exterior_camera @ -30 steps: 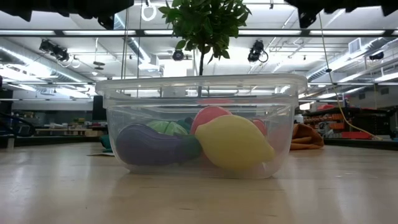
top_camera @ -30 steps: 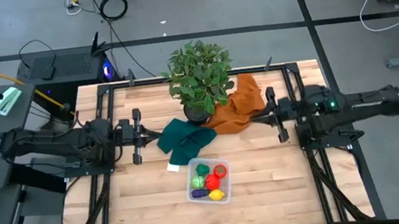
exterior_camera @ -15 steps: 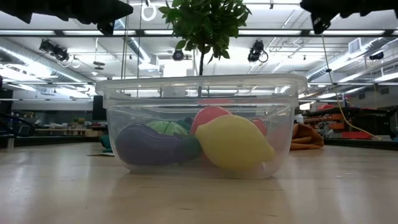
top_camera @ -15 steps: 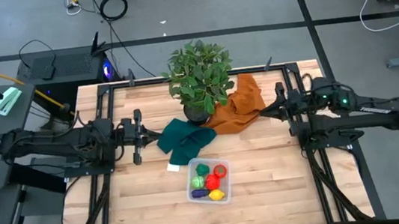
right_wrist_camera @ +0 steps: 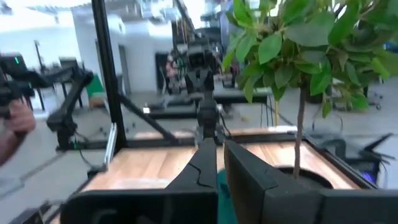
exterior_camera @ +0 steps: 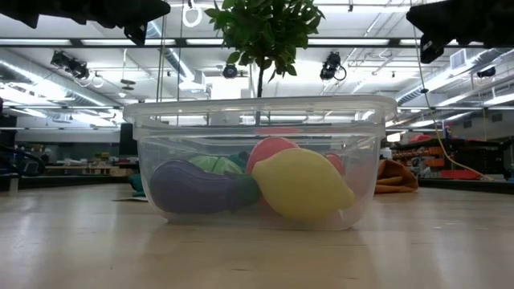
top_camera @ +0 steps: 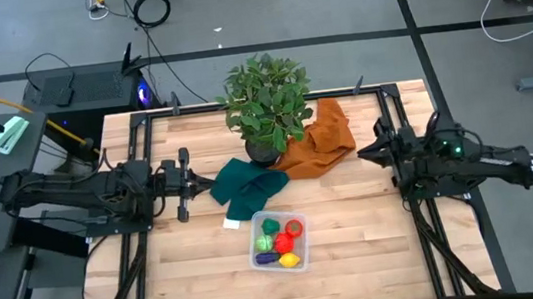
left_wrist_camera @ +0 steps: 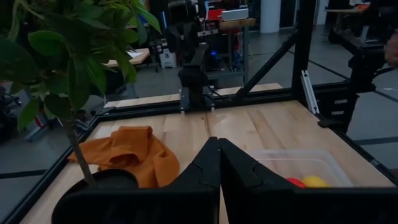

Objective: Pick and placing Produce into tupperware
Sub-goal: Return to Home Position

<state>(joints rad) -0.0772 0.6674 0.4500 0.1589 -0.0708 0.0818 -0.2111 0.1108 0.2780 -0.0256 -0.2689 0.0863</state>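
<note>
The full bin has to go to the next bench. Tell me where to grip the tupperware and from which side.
Probably best: grip the tupperware by its upright wall just under the rim, on the right arm's side, coming straight down with one of the jaws inside and one outside. The top is open, the produce sits below the rim, and the green cloth crowds only the far left corner.

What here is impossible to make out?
Low view: green produce in the tupperware, mostly behind the eggplant and lemon.
Low view: left arm and right arm, cut off by the top edge.
High view: the plant's pot, mostly under its leaves.
Left wrist view: part of the tupperware, behind that arm's jaws.
</note>
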